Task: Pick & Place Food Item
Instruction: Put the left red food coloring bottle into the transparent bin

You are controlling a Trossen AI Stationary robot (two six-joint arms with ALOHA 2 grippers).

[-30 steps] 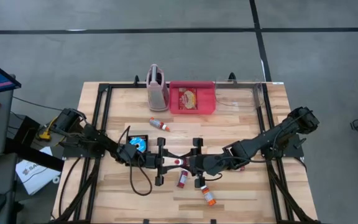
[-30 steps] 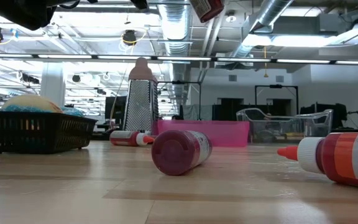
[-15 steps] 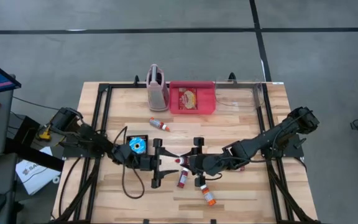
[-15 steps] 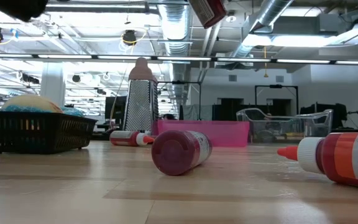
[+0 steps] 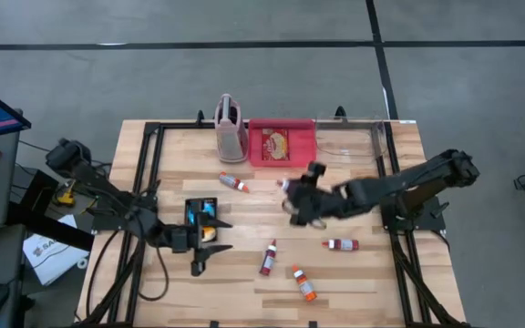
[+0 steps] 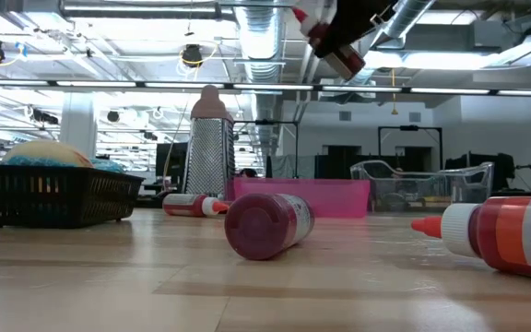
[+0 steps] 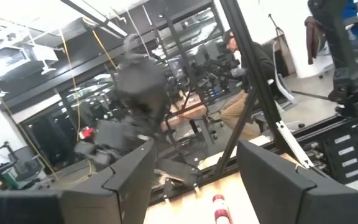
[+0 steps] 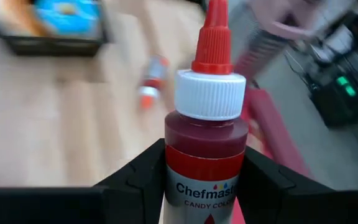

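Observation:
A small red bottle [image 8: 207, 137] with a white cap and a red nozzle, labelled Chefmaster, is in the air over the middle of the table. My right gripper [image 5: 301, 202] is shut on it, short of the red tray [image 5: 281, 144]. The low view shows the bottle [image 6: 335, 41] high up and tilted. My left gripper [image 5: 210, 244] stands open near the table's left, beside the black basket [image 5: 199, 211], with nothing between its fingers [image 7: 129, 180]. My right gripper pinches the bottle's lower body at the label [image 8: 207, 190] between its two fingers [image 8: 138, 180]. The bottle lies across the fingers, its nozzle [image 8: 215, 31] pointing up and out to the side. It is lifted clear of the table and tilted, nozzle [image 6: 300, 15] uppermost.
Several more red bottles lie on the wood [image 5: 235, 182] [image 5: 268, 258] [image 5: 303, 283] [image 5: 340, 244]. A metal grater [image 5: 230, 128], the red tray with a food packet and a clear container [image 5: 349, 141] line the far edge. A blue doughnut [image 5: 210, 210] sits in the basket.
The two grippers had met at mid-table with the bottle between them. My left gripper has drawn back toward the table's left edge without it. My right gripper has carried the bottle toward the far edge and the red tray, and the bottle has tipped.

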